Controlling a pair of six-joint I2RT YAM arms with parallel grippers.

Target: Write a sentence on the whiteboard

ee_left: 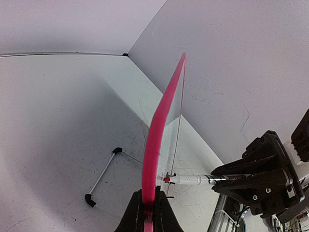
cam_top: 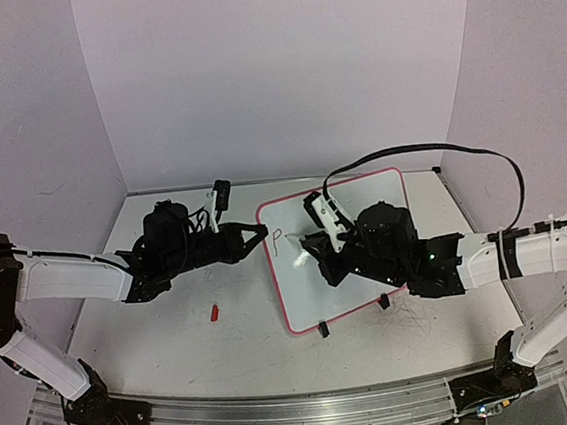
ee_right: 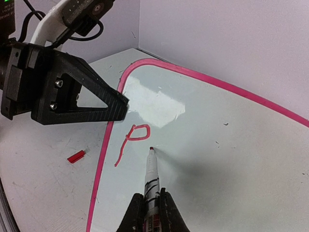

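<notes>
Whiteboard (cam_top: 306,291) lies skewed at centre-right of the worktop (cam_top: 165,334), between the two arms. We note the left end effector (ee_left: 149,205) pressed together on its pink left edge. The right end effector (ee_right: 150,203) pinches a marker (ee_right: 151,174), tip down just right of the sentence (ee_right: 135,137), so far a lone red "P". Open white surface runs right of and below the tip. A small red piece (cam_top: 214,313) lies left of the board, apart.
</notes>
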